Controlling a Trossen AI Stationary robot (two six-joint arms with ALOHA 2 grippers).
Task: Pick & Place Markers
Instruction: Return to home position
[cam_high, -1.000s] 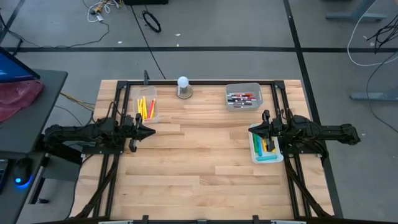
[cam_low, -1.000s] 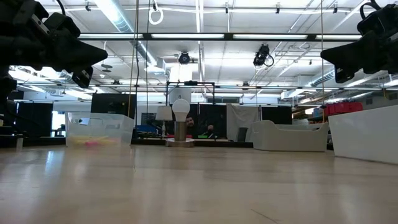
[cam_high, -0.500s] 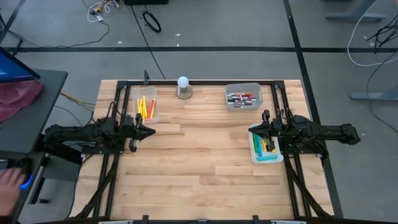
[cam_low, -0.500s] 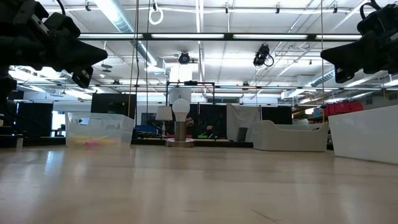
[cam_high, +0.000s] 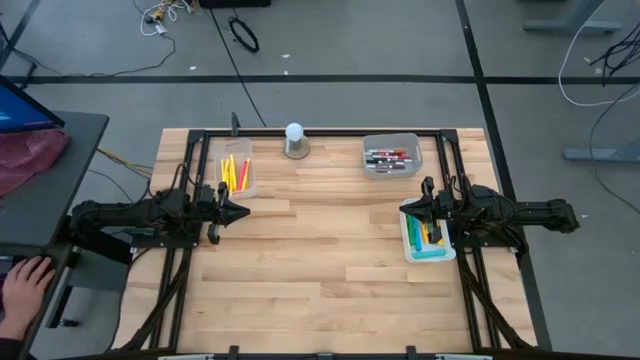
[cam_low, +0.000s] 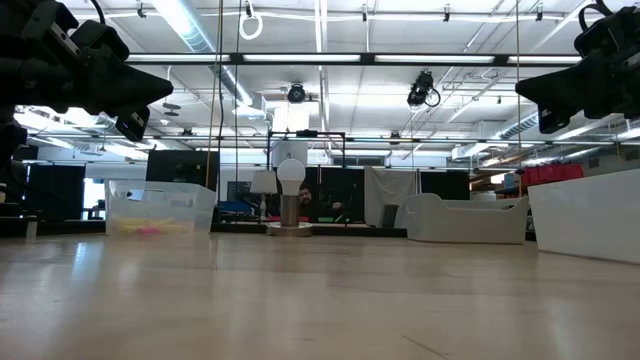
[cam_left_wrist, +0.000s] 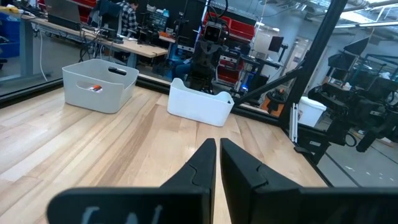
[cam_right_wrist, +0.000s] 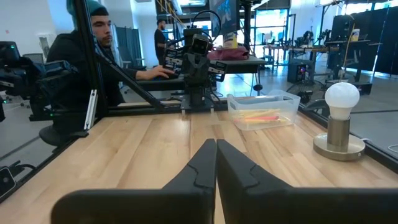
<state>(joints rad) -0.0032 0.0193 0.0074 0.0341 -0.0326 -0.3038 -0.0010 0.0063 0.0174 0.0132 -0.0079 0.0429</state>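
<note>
High view gives us the left arm (cam_high: 150, 214) at the desk's (cam_high: 320, 250) left edge, jaws closed; yellow and pink markers (cam_high: 232, 172) in the clear bin (cam_high: 252, 170); red and dark markers (cam_high: 390, 157) in the grey bin (cam_high: 391, 138) near the back edge; right arm (cam_high: 500, 213), jaws closed, over the white bin (cam_high: 407, 243). We judge both parked, sorting done.

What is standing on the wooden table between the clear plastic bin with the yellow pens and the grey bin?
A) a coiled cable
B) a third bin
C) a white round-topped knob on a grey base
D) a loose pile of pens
C: seen from above, the white round-topped knob on its grey base stands alone on the wood between the clear plastic bin and the grey bin.
</note>
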